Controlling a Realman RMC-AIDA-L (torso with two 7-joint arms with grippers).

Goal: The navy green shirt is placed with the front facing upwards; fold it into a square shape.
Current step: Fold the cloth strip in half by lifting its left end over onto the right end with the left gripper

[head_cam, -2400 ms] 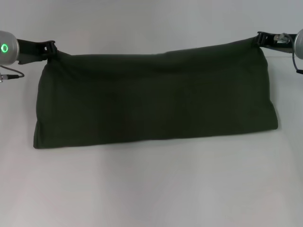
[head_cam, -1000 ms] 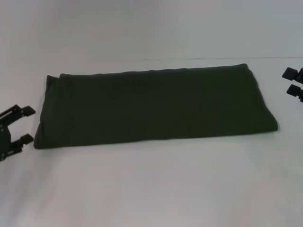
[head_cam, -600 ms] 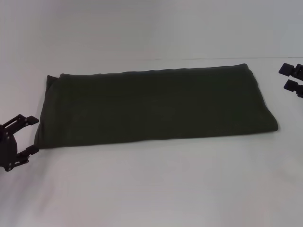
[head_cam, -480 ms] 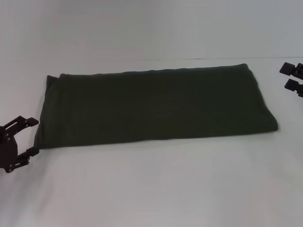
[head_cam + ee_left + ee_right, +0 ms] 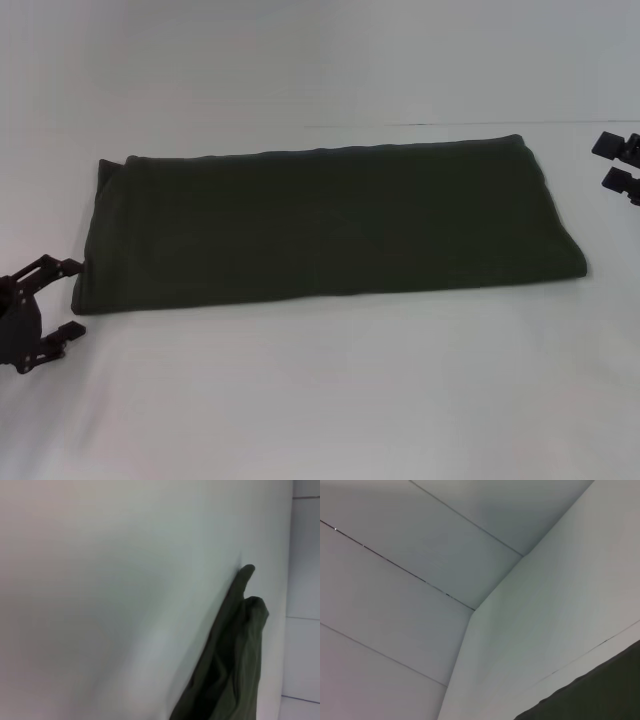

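At the far left edge of the head view, the left gripper point(image 5: 62, 298) sits low over the white table point(image 5: 330, 400), just beside the near left corner of the navy green shirt point(image 5: 330, 225) but not touching it; its two black fingers point(image 5: 68, 266) stand apart with nothing between them, one level with the shirt's near edge and the other a little nearer the robot. Across the middle of the table lies the shirt, folded into a long, flat band that runs from the left side almost to the right side, its length lying crosswise to the robot. Its far edge is straight and neat, its near edge slopes slightly, and the left end shows a small doubled lip of cloth at the far corner. No lettering or neck shows on the upper face; only plain dark olive cloth is visible. From the left wrist view the shirt point(image 5: 230, 665) appears as a stacked, layered end of fabric resting on the pale surface. From the right wrist view only a dark corner of the shirt point(image 5: 600, 690) shows against the table and the wall panels behind. At the far right edge of the head view, the right gripper point(image 5: 618, 162) hovers beyond the shirt's far right corner, clear of the cloth, its two black fingertips parted and empty.
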